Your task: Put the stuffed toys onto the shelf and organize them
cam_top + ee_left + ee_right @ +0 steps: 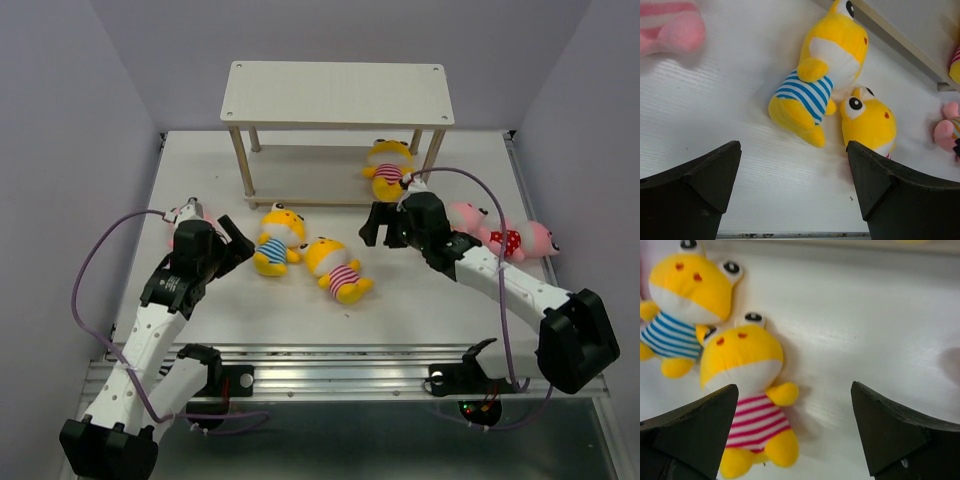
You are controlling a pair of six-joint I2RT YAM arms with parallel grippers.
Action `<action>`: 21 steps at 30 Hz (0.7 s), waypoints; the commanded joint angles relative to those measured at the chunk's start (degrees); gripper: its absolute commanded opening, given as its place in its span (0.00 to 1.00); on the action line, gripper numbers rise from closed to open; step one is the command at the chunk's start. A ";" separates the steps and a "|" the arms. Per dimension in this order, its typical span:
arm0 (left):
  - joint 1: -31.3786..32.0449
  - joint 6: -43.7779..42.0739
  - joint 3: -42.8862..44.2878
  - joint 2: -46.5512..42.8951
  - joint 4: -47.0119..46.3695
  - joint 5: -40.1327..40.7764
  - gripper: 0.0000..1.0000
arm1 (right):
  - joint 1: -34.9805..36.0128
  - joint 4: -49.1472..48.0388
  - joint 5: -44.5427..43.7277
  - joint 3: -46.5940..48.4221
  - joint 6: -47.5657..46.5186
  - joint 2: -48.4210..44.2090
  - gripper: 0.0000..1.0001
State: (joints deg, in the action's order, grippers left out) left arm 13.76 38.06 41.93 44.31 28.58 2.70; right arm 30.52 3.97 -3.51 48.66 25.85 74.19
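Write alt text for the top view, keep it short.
A two-tier shelf stands at the far side of a table, with one yellow toy on its lower tier. Two more yellow toys lie mid-table between the open left gripper and the open right gripper. Pink toys lie at the table's right side, another pink toy at its left.

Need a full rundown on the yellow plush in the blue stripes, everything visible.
The blue-striped yellow toy is a small soft plush with a yellow body, a white muzzle, two red nostril dots and bulging white eyes with black pupils on top of its head. It wears a blue-and-white striped outfit. It lies face up on the table, in front of the shelf, head toward it. The pink-striped yellow toy lies against its side and appears to touch it. Nothing holds it.
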 commanded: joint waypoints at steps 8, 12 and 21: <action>-0.05 -0.97 0.52 -0.20 -0.63 -1.82 0.99 | 0.50 6.32 24.39 -12.01 -3.00 -7.40 1.00; -0.05 -0.97 0.26 -0.02 -0.80 -2.08 0.99 | 0.50 4.74 24.78 -13.33 -2.11 -6.61 1.00; -0.05 -0.89 0.17 -0.11 -0.80 -2.17 0.99 | 0.50 -2.03 28.20 -13.24 -0.80 -0.63 0.88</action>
State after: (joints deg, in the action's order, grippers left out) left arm 13.76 37.98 41.82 44.47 28.58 0.80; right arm 30.83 8.05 21.15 35.51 24.40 72.25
